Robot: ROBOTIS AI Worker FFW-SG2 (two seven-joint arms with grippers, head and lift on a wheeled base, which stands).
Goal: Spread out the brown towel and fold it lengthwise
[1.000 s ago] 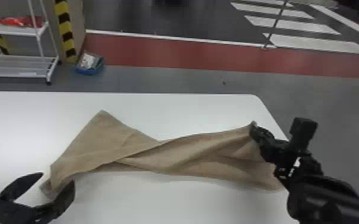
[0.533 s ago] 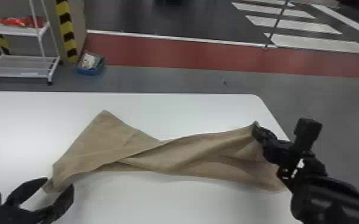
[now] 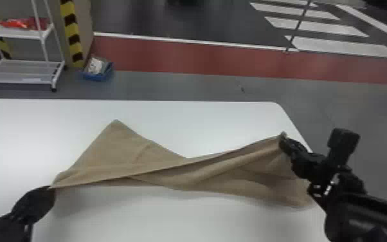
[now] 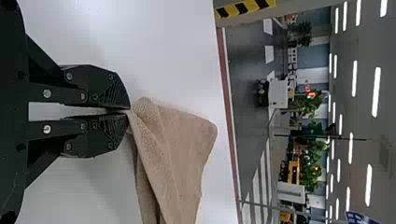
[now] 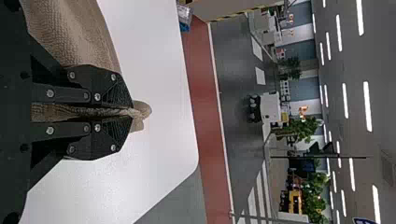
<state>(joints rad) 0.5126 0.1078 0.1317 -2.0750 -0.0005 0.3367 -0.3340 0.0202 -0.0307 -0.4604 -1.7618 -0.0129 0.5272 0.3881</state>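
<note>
The brown towel lies twisted across the white table, one corner pointing to the far side. At its left end my left gripper is shut on a corner, slightly lifted. In the left wrist view, the left gripper pinches the tip of the towel. My right gripper holds the towel's upper right corner near the table's right edge. The right wrist view has the right gripper closed on cloth, a small fold of the towel sticking out past the fingertips.
The white table has a rounded far right corner. Beyond it on the floor stand a white wire shelf and a blue bin with things in it.
The left gripper, earlier open around the towel's left corner, has closed on it. The right gripper has barely moved, still holding its corner.
</note>
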